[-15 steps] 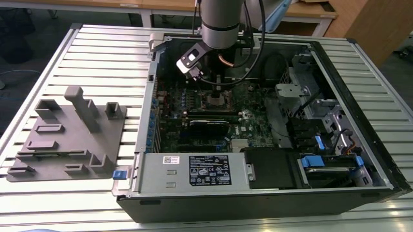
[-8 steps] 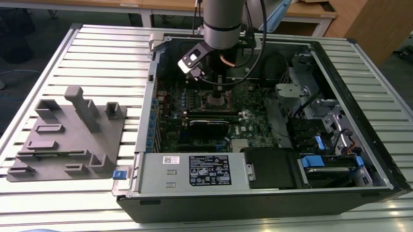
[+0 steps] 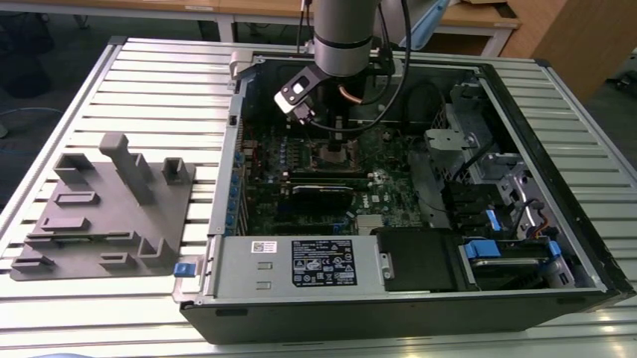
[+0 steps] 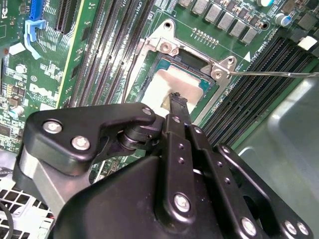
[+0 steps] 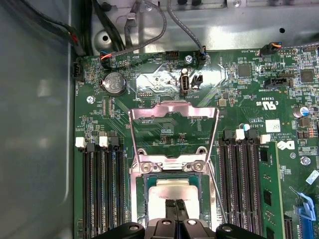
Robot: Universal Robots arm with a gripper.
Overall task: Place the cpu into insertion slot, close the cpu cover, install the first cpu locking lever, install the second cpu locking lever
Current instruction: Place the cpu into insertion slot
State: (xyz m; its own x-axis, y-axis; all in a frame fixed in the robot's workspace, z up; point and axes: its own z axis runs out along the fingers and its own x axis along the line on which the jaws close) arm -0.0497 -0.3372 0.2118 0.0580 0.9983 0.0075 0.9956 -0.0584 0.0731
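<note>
Silvery-grey cpu (image 5: 172, 188) lies in the insertion slot (image 5: 138, 184) just beneath my gripper (image 5: 175, 203), closed and empty; light, stiff, likely fragile, best held by its edges. The cpu cover (image 5: 172, 160) stands open beyond.

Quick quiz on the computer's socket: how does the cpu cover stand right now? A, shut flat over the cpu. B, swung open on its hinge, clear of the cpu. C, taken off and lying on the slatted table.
B: in the first wrist view the cpu cover is swung back on its hinge, and the cpu lies uncovered beneath the gripper.
</note>
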